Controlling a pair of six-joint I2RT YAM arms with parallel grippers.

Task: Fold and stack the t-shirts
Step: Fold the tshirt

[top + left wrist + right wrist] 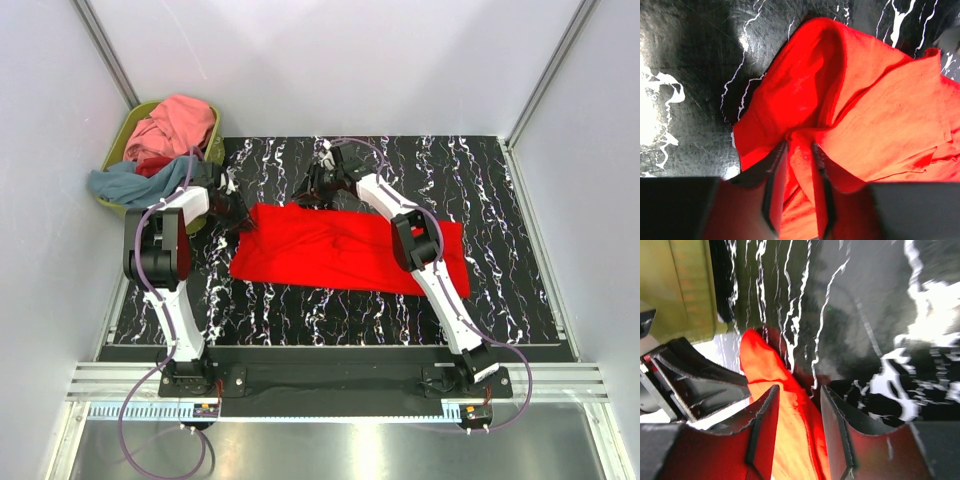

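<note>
A bright red t-shirt lies spread as a long strip across the black marbled table. My left gripper is at the shirt's far left corner. In the left wrist view it is shut on a pinched fold of the red cloth. My right gripper is at the shirt's far edge, a little right of the left one. In the right wrist view its jaws are open around a bunched ridge of red cloth. Pink, grey-blue and red shirts lie heaped in the basket.
The olive-green basket stands at the table's far left corner, close behind the left gripper; its wall also shows in the right wrist view. White walls close in the table on three sides.
</note>
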